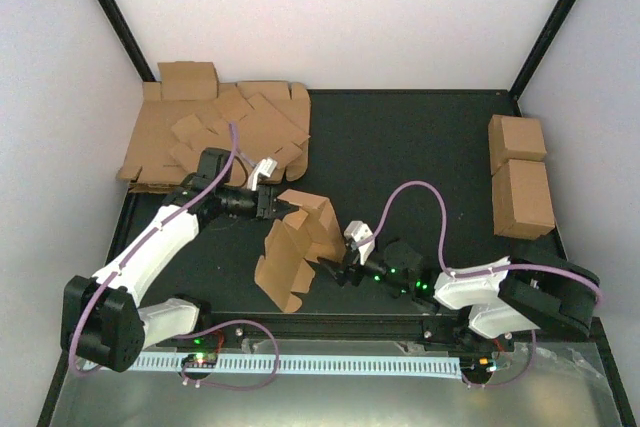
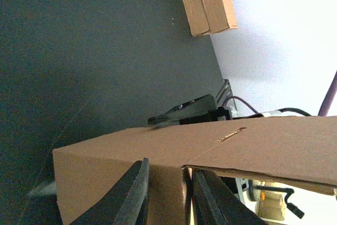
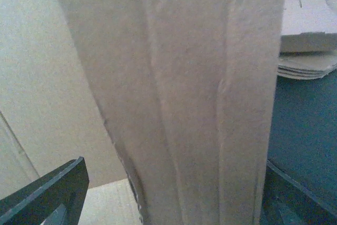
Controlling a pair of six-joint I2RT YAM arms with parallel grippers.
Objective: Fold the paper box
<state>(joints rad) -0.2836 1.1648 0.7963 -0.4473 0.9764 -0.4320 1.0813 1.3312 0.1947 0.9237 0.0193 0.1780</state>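
The paper box, a brown die-cut piece partly folded up, stands on the black table mid-left. My left gripper reaches in from the left and is shut on a panel at the box's upper end. In the left wrist view its fingers pinch a cardboard flap under a wide panel. My right gripper sits at the box's right side, open. In the right wrist view its dark fingers stand far apart with a creased panel filling the space between them.
A heap of flat cardboard sheets lies at the back left, also seen as a stack. Two brown cuboids stand along the right wall, visible too as cuboids. White walls enclose the black table.
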